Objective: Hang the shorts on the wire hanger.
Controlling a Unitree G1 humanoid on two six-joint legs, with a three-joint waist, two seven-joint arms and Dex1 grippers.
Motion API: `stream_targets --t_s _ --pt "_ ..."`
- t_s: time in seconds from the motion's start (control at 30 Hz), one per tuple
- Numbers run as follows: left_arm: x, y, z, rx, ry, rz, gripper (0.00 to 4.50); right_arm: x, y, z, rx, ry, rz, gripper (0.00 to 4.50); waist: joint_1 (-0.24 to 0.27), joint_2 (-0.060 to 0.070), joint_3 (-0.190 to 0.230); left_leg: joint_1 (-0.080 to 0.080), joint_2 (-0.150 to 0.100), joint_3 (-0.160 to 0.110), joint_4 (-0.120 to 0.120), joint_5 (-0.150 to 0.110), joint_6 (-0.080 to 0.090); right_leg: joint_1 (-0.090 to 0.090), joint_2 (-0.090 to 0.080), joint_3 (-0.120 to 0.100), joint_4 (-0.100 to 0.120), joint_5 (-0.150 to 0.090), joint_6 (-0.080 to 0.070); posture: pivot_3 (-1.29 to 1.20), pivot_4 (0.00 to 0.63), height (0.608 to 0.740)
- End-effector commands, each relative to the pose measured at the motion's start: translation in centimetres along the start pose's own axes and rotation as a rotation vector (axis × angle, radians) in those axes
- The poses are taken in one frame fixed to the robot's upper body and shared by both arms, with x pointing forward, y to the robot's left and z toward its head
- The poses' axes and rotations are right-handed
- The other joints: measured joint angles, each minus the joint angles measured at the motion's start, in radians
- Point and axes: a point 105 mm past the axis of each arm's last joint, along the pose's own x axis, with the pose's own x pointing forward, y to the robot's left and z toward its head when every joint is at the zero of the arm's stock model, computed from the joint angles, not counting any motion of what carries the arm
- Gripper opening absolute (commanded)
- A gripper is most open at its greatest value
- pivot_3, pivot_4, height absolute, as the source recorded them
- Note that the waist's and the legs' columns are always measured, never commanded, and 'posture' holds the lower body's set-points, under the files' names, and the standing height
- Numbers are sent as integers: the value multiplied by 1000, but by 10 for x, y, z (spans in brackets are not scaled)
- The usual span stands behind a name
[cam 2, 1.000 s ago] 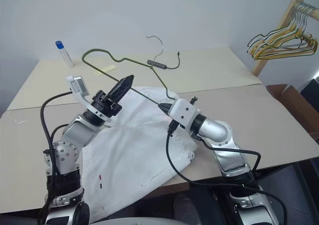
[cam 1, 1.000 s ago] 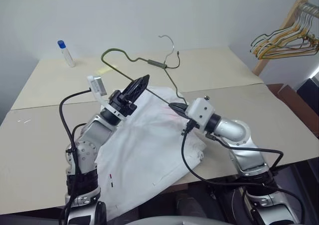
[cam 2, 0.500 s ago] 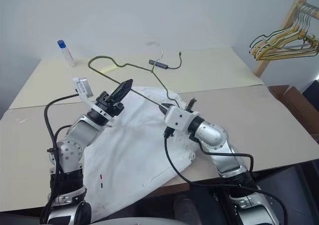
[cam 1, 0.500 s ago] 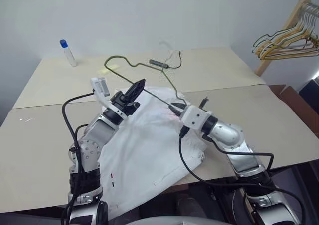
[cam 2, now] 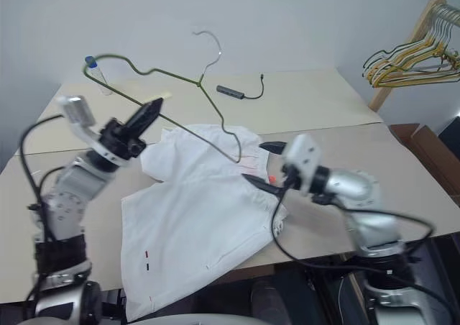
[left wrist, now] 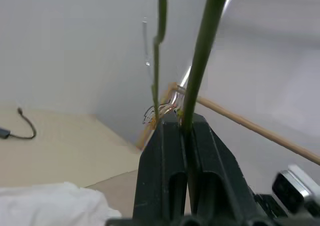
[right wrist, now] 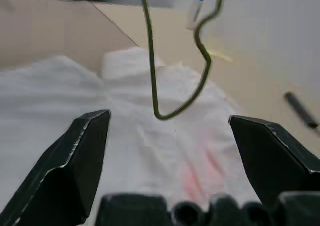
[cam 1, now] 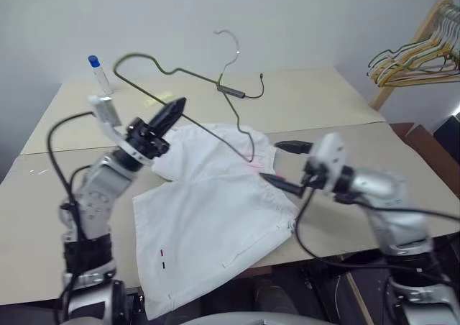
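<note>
My left pincer (cam 1: 175, 108) pinches the hanger (cam 1: 188, 72) above the shorts (cam 1: 208, 217); my right pincer (cam 1: 282, 166) gapes wide.

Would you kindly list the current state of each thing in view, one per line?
Wire hanger: lifted off the table, clamped in the left gripper.
Shorts: lying flat on the table, not on the hanger.
Left gripper: shut on the hanger.
Right gripper: open, holding nothing.
Bottle: upright, capped.
</note>
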Motion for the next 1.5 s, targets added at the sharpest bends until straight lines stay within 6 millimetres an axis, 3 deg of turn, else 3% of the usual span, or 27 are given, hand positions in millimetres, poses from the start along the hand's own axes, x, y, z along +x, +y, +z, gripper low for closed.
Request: stream_targets --t_s 0.03,0.2,0.5,0.8,1.03,1.3,1.5 --pt "-4 -26 28 3 5 -243 0 -17 7 15 258 -14 245 4461 -4 1 2 0 0 0 0 0 0 0 0 0 0 -1 1 -53 0 740" --pt "-12 -37 34 22 83 -401 0 -5 7 14 442 50 401 4461 -20 3 3 0 2 0 0 0 0 -1 2 -1 0 -4 5 -80 0 740" --pt "-2 -36 15 9 76 -438 0 49 19 15 438 120 500 4461 -28 3 4 -5 2 -1 1 0 0 -4 1 -1 0 -3 6 -76 0 740" --pt "-4 -37 8 12 55 -424 0 53 35 12 404 175 545 4461 -24 3 4 -17 1 -2 3 0 0 -17 -1 -1 3 2 1 -58 0 740" --pt "-5 -38 5 9 61 -420 0 58 28 12 426 166 509 2755 -25 3 4 -17 1 -2 3 0 0 -17 0 -2 3 2 1 -52 0 740" --pt "-6 -32 1 12 66 -382 0 58 23 7 445 169 472 40 -24 3 4 -17 1 -2 3 0 0 -17 0 -2 3 2 1 -53 0 740" --pt "-3 -25 -9 40 70 -332 0 59 23 8 454 148 455 14 -25 3 4 -17 1 -2 3 0 0 -16 0 -1 3 2 1 -61 0 740"
